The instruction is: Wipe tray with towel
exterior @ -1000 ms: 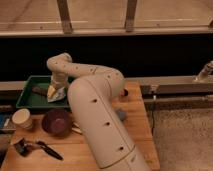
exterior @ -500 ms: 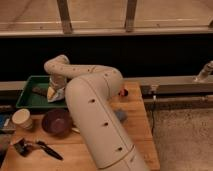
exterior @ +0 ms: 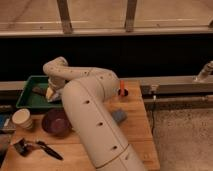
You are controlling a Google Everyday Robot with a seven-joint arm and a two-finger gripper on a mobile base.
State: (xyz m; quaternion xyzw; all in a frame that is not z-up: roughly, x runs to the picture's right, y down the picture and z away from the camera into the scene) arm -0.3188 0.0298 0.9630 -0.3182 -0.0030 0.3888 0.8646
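The green tray (exterior: pixel 27 100) sits at the back left of the wooden table. My arm bends down over its right half, and the gripper (exterior: pixel 51 91) hangs low inside the tray, open, right at the pale towel (exterior: pixel 49 94). The towel shows only as a small light patch under the wrist. I cannot tell whether the gripper touches it. The arm hides most of the tray's right side.
A small dark brown block (exterior: pixel 39 90) lies in the tray left of the gripper. In front stand a maroon bowl (exterior: pixel 55 122) and a pale cup (exterior: pixel 21 119). A black utensil (exterior: pixel 47 149) lies near the front edge, a blue sponge (exterior: pixel 119 116) and an orange object (exterior: pixel 122 89) to the right.
The wrist and gripper have shifted slightly left and down over the tray. The pale towel patch has stayed about where it was.
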